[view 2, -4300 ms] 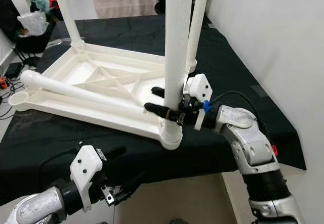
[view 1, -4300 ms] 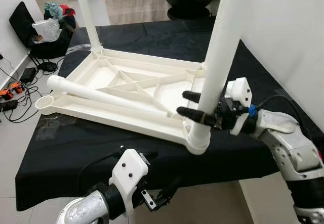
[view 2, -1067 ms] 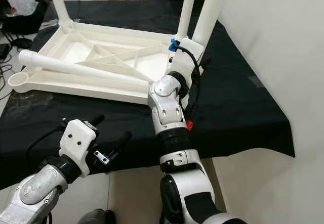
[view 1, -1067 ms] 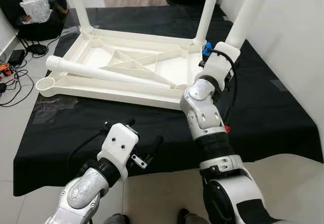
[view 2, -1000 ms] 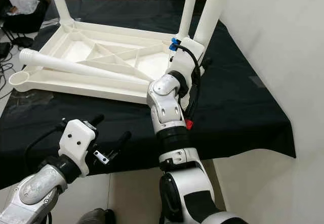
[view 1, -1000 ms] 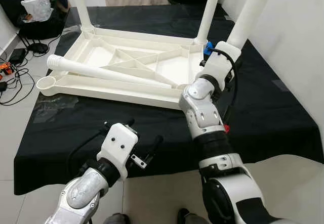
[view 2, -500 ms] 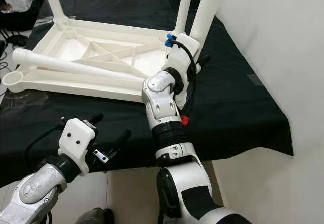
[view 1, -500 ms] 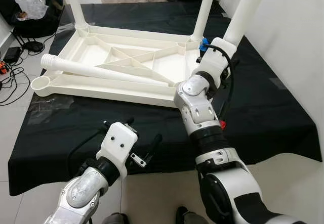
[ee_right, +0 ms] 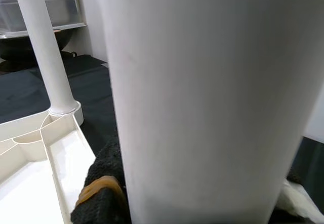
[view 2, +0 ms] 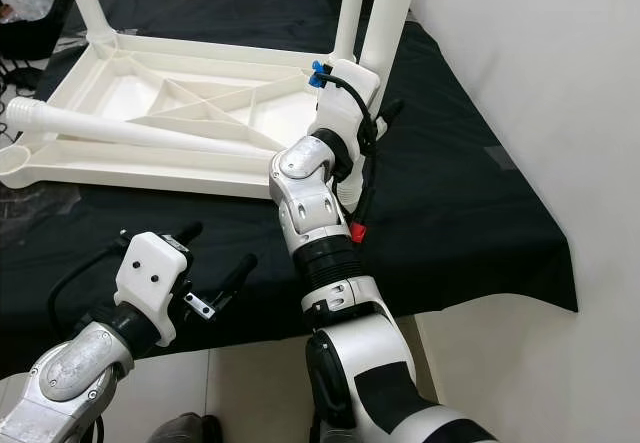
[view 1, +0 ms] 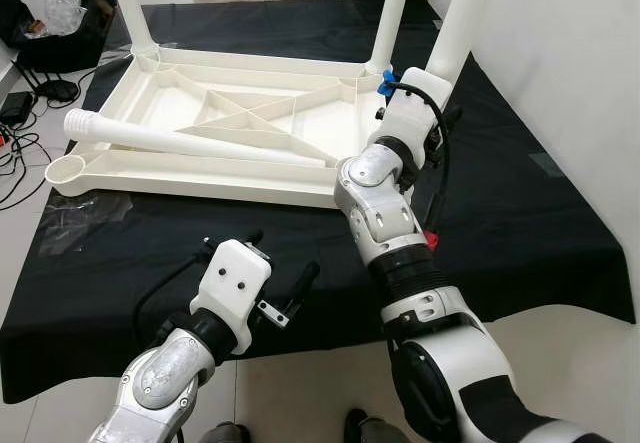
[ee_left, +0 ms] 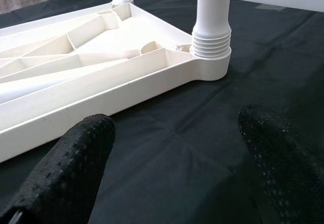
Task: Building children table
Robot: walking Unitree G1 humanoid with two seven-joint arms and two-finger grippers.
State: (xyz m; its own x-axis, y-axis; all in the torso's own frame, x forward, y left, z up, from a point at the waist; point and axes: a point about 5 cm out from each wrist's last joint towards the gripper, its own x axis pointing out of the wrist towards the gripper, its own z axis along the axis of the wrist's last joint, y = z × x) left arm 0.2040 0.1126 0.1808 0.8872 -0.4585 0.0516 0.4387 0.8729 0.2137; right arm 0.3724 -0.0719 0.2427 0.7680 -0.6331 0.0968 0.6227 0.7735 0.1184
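A white children's table top [view 1: 200,178] lies upside down on a black cloth. Three white legs stand upright in its corner sockets, and the near-right leg [view 1: 462,23] has its ribbed base [ee_left: 211,47] only partly in the socket. My right gripper [view 1: 440,98] is shut around that leg a little above the socket, and one black finger [ee_right: 104,183] presses against it. A loose fourth leg [view 1: 200,143] lies across the underside. The near-left socket [view 1: 65,171] holds nothing. My left gripper [view 1: 282,258] hovers open over the cloth near the front edge, apart from the table top.
A white wall [view 1: 570,53] runs close along the right side of the cloth. The cloth's front edge [view 1: 330,328] is just below my left gripper. Crumpled clear plastic [view 1: 75,231] lies on the cloth at left. Bags and cables [view 1: 20,113] sit on the floor at far left.
The right gripper has kept hold of the near-right leg while its arm turned round it, from beside the leg to below it. The view has shifted slightly. The left gripper stays open.
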